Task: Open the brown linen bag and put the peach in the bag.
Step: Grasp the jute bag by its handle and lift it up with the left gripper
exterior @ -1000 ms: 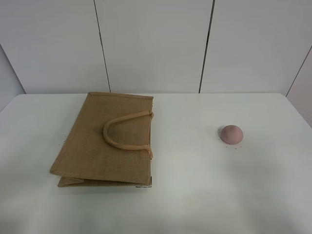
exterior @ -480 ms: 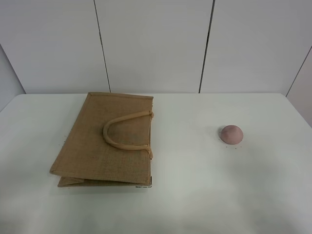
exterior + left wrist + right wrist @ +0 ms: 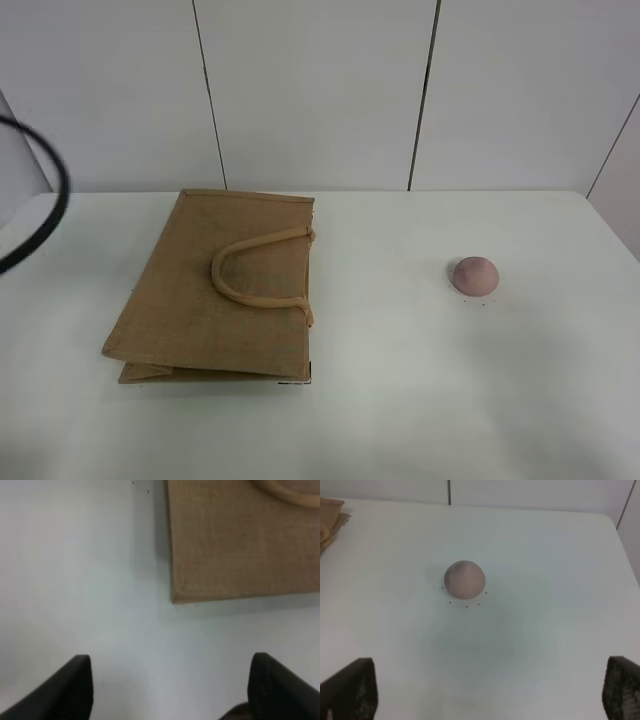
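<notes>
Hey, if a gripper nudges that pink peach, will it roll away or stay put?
It would probably roll: the peach looks round and sits free on the smooth white table, with nothing near to block it. Its matte skin likely slips less than a glossy one. Being small, it is probably light.

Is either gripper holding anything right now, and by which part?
Nothing is held. The left gripper is open over bare table beside a corner of the brown linen bag; the right gripper is open, short of the peach, which sits untouched.
</notes>
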Motion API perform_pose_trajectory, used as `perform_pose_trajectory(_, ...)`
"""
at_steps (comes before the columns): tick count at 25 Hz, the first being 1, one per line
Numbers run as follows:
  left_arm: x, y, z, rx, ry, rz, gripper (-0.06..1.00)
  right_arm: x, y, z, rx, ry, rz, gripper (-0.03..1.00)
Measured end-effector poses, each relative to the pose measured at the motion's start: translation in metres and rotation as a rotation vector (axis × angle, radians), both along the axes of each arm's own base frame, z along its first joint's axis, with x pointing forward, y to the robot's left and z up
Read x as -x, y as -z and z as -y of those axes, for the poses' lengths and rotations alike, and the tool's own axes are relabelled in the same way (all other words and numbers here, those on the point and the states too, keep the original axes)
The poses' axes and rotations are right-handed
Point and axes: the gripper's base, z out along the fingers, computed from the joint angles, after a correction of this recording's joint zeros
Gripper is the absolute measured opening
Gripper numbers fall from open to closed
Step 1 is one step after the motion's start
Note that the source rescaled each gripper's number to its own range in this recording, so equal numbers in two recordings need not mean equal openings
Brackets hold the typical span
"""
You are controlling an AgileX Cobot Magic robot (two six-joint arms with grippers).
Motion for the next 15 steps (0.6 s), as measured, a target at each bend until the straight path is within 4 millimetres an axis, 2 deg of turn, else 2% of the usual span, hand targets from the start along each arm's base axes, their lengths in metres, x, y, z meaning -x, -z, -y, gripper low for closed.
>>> perform_pose_trajectory(6, -0.113, 0.021, 0.002, -0.004, -0.001, -0.196, 0.96, 0.000, 0.000, 0.000, 0.000, 0.000, 0.000, 1.00)
perform_pose_trajectory(9, -0.161, 0.035, 0.004, 0.007, -0.003, -0.246, 0.96, 0.000, 0.000, 0.000, 0.000, 0.000, 0.000, 1.00)
perform_pose_trajectory(13, -0.214, 0.057, 0.009, 0.032, -0.014, -0.287, 0.96, 0.000, 0.000, 0.000, 0.000, 0.000, 0.000, 1.00)
perform_pose_trajectory(15, -0.232, 0.069, 0.015, 0.042, -0.032, -0.307, 0.96, 0.000, 0.000, 0.000, 0.000, 0.000, 0.000, 1.00)
